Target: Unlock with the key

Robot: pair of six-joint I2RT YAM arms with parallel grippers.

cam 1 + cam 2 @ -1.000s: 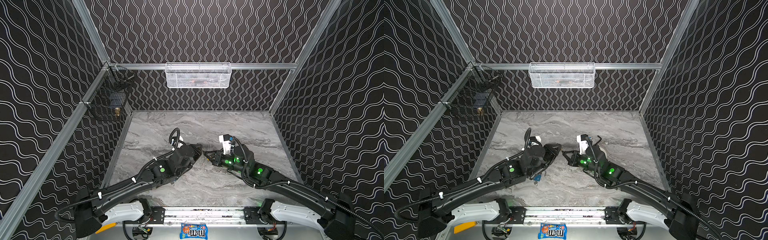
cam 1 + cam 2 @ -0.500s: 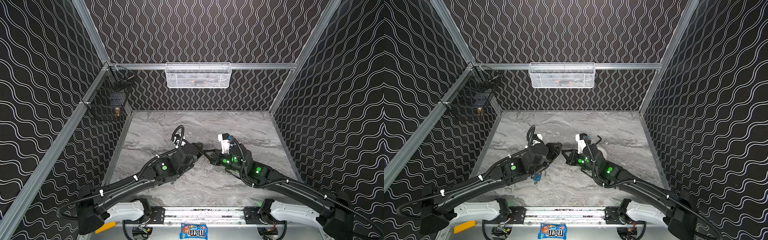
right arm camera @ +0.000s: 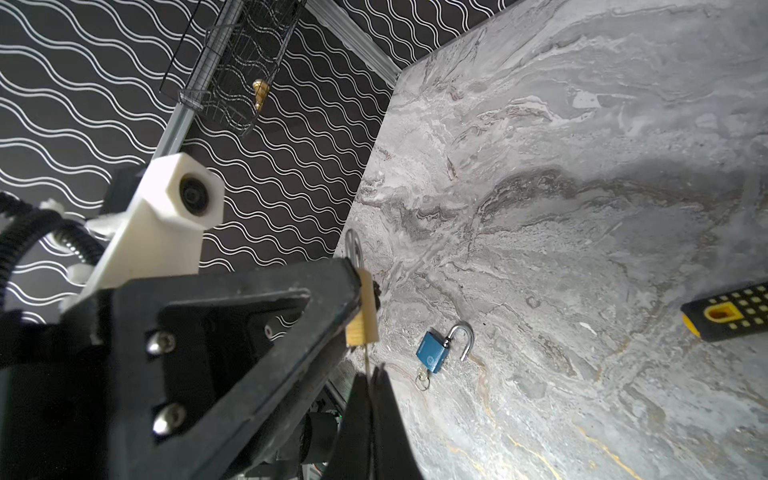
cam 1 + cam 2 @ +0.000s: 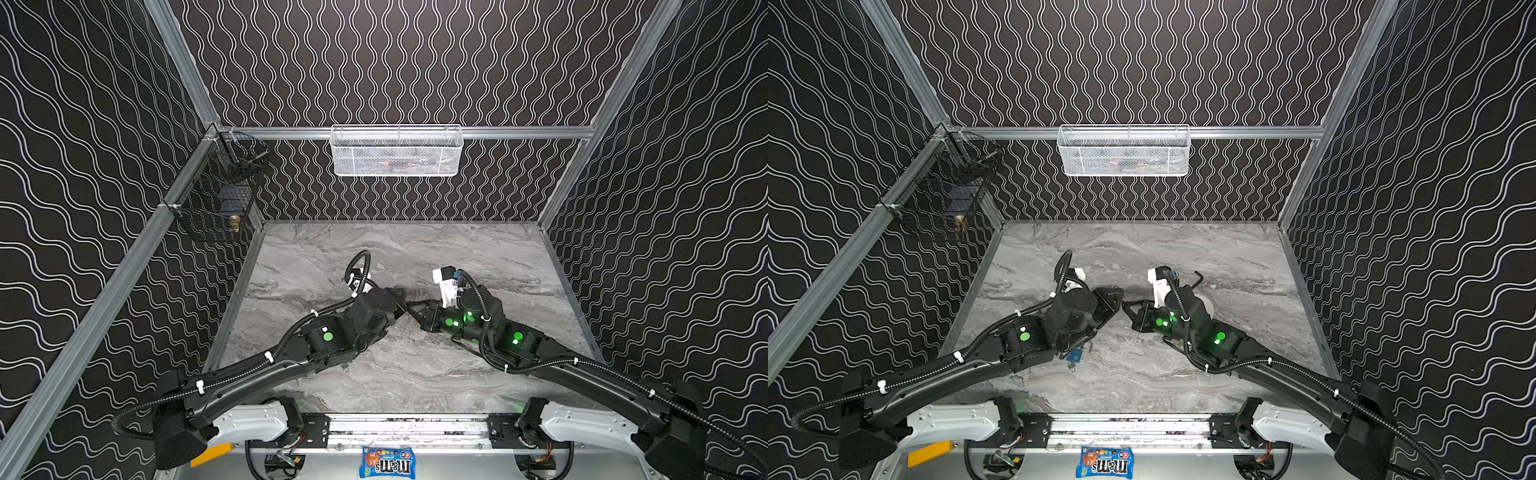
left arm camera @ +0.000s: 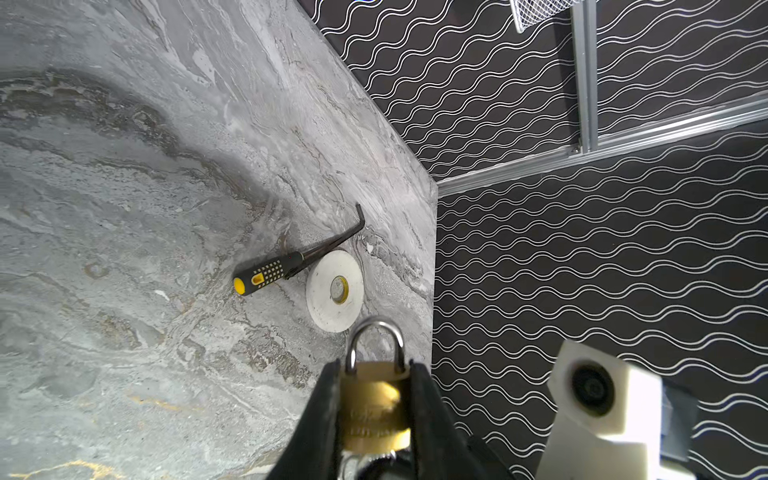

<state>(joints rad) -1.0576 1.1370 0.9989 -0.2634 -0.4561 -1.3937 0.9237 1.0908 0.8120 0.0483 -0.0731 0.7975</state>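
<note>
Your left gripper has its jaws partly open and clamped on the flanks of the brass padlock. Both legs of the lock's shackle are seated in the body. In both top views that lock is at the centre of the frame, where your two grippers meet tip to tip over the marble table.

Your right gripper has its jaws fully together. It looks to be pinching the key, a thin gold sliver running from its fingertips to the base of the lock. The view is edge-on, so you cannot tell how deep the key sits.

A blue padlock lies open on the table, lower left of centre in a top view, just below your left arm. A black-and-yellow-handled tool lies just beside a white tape roll.
</note>
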